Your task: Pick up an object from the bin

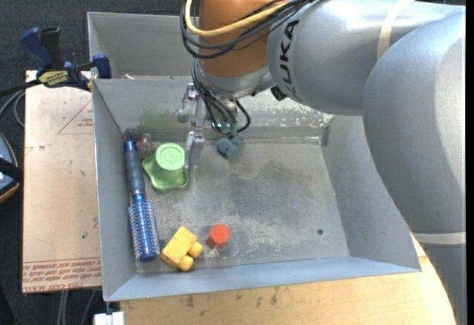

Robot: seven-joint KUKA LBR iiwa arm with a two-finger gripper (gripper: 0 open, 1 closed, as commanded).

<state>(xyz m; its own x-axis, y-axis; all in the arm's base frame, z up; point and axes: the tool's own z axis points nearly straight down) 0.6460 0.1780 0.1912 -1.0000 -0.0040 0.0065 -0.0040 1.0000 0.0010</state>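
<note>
My gripper (212,146) hangs over the back left part of the bin floor, open, with nothing between its fingers. Its left finger (194,147) stands right beside a light green cup-like toy (169,166) that rests on the floor to the gripper's left. Whether the finger touches the toy I cannot tell. Along the left wall, just beyond the green toy, lies a blue hairbrush (141,205) with its bristled head toward the front.
Near the front wall lie a yellow block (181,248) and, just to its right, a small red piece (218,235). The arm with its orange cover and cables hangs over the bin's back and right side. Bare floor stretches to the gripper's right.
</note>
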